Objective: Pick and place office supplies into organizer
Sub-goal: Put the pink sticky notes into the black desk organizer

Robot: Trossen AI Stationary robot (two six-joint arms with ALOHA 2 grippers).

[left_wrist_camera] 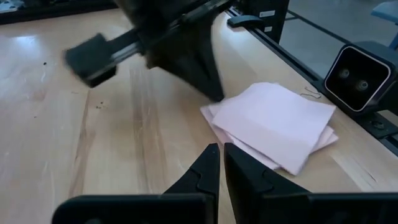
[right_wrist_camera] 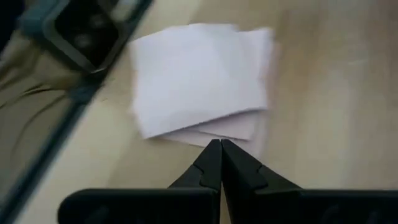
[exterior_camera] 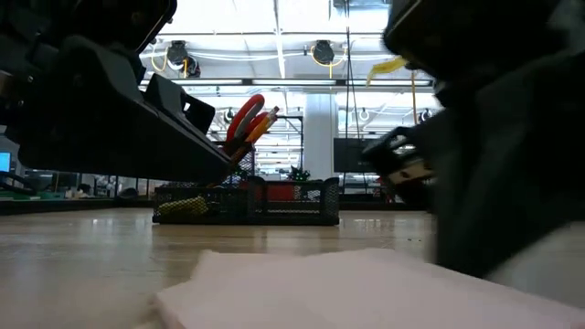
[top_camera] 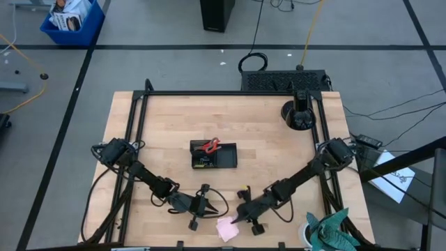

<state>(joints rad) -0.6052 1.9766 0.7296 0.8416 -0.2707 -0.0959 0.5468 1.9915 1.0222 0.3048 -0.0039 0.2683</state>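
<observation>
In the low view the two arms filled most of the frame as dark blurred masses, hiding much of the tabletop (top_camera: pixel 265 132) behind them, and the pink sticky-note pad (exterior_camera: pixel 366 288) ran out of the bottom edge as a pale slab. What lay in the organizer (top_camera: pixel 214 155) was hard to sort out from above: only the red-handled scissors (top_camera: pixel 208 146) and a small yellowish speck read clearly. From table height, the scissors' red loops (exterior_camera: pixel 245 117) stood up out of the organizer's mesh wall (exterior_camera: pixel 245 203), leaning, with their upper ends tipped away from the dark arm in front of them.

The left hand (left_wrist_camera: pixel 221 163) hovered low with its fingers pressed almost together, only a thin slit between the tips, pinching nothing. The pad (left_wrist_camera: pixel 273 123) lay just ahead of those tips, flat, its sheets fanned slightly askew, one corner aimed back toward the hand.

The right hand (right_wrist_camera: pixel 220 155) had its fingers fully pressed together, empty, tips just short of the pad's (right_wrist_camera: pixel 199 78) near edge. Seen from above, the pad (top_camera: pixel 226 229) sat between the two hands, by the tabletop's front edge, closer to the right hand (top_camera: pixel 237 219) than to the left hand (top_camera: pixel 207 206). The organizer stood well beyond both hands, toward the middle of the tabletop.
</observation>
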